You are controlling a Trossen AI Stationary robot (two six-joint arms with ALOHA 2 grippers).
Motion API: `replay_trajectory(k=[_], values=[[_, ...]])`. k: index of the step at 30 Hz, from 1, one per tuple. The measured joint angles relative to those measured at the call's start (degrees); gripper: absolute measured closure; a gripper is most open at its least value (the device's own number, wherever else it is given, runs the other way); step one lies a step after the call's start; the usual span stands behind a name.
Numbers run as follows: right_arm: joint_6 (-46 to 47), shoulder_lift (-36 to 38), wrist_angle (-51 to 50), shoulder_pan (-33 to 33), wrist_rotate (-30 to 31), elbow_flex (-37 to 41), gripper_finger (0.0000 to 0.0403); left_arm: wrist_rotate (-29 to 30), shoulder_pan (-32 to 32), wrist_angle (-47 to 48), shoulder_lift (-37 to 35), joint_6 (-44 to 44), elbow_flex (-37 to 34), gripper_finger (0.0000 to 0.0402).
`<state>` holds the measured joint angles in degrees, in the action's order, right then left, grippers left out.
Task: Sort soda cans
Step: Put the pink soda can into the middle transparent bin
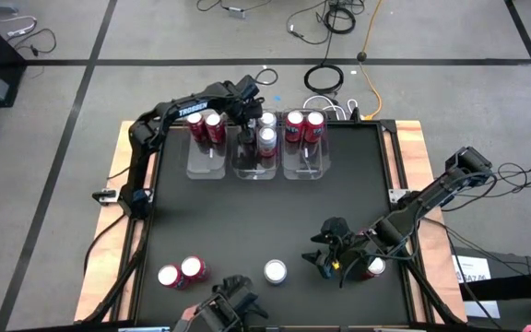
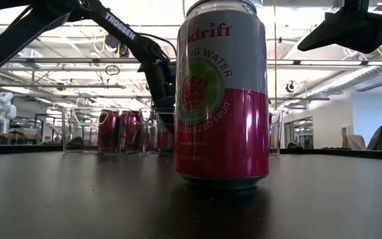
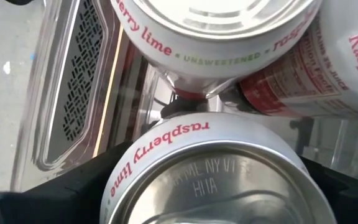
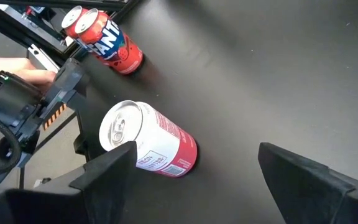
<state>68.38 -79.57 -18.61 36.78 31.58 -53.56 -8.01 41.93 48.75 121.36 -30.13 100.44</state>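
Three clear bins stand at the table's far edge: the left bin [image 1: 206,159] and the right bin [image 1: 304,164] each hold two red cans, and the middle bin [image 1: 254,166] holds silver cans [image 1: 266,138]. My left gripper [image 1: 247,134] reaches down into the middle bin, shut on a silver raspberry-lime can [image 3: 210,180]. My right gripper [image 1: 325,255] hovers open near the table's near right, beside a standing silver-and-pink can [image 4: 151,144], [image 2: 223,93], touching nothing. Two red cans [image 1: 180,272] stand near the near left corner. Another can [image 1: 374,268] stands partly under the right arm. My left gripper [image 3: 210,199] has the silver can pinched between its two fingers [image 3: 73,190] at the upper body just below the rim [image 3: 129,165], coming from above and pointing down. The can stands upright among the middle bin's other cans; whether its base rests on the bin floor is hidden.
Bare black tabletop [image 1: 265,212] spreads between the bins and the near cans. Beyond the table's near edge are a dark control device [image 1: 219,309] and a person's hand [image 4: 23,71]. Cables lie on the floor past the far edge.
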Motion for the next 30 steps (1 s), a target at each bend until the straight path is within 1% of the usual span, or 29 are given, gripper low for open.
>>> replay_trajectory(k=[6, 10, 19, 24, 30], values=[[1.23, 0.0, -0.02, 0.01, -0.09, 0.0, 0.0074, 1.56, -0.82, 0.01, 0.0, -0.2, 0.0, 0.0067], [1.51, 0.0, -0.02, -0.01, -0.11, 0.0, 0.0074, 1.5, -0.82, 0.07, 0.0, -0.2, 0.0, 0.0063], [1.52, 0.0, 0.35, 0.01, -0.14, 0.0, 0.0074, 2.92, -0.8, -0.79, 0.0, -0.64, -0.07, 0.0006], [1.51, 0.0, 0.29, 0.01, -0.14, 0.0, 0.0074, 3.03, -0.82, -0.19, -0.24, -0.37, 0.59, 0.0002], [1.44, 0.0, -0.33, 0.01, -0.16, 0.0, 0.0074, 3.04, -0.8, 4.25, -0.72, -0.17, 4.31, 0.0002]])
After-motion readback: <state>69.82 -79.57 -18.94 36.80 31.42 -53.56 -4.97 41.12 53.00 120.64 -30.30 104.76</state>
